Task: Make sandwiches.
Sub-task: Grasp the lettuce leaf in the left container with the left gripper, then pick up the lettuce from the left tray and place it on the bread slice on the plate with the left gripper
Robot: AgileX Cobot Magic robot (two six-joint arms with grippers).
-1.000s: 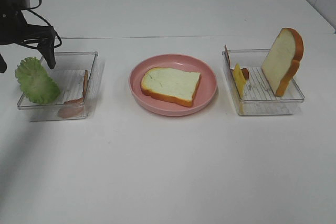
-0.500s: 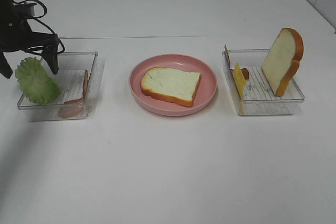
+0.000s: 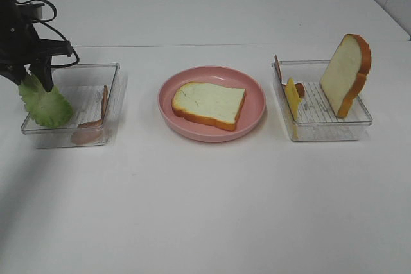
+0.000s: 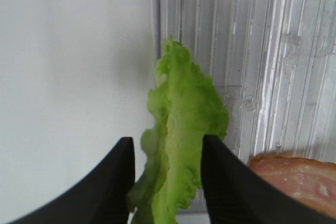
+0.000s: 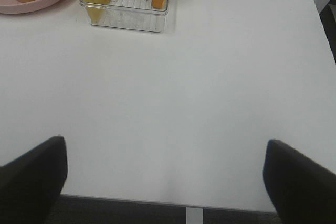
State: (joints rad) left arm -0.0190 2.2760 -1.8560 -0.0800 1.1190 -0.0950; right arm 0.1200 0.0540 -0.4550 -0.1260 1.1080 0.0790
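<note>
green, ruffled lettuce leaf (image 4: 184, 114) sits pinched in the left gripper (image 4: 167, 148), while the right gripper (image 5: 164, 145) gapes wide.

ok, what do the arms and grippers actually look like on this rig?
Left gripper: matte black, with two plain fingers, broad at the base and tapering to the tips, no markings visible. Its arm is black too, with a thin black cable looping off it. Right gripper: the same black fingers, only partly in view; its arm is not shown.
</note>
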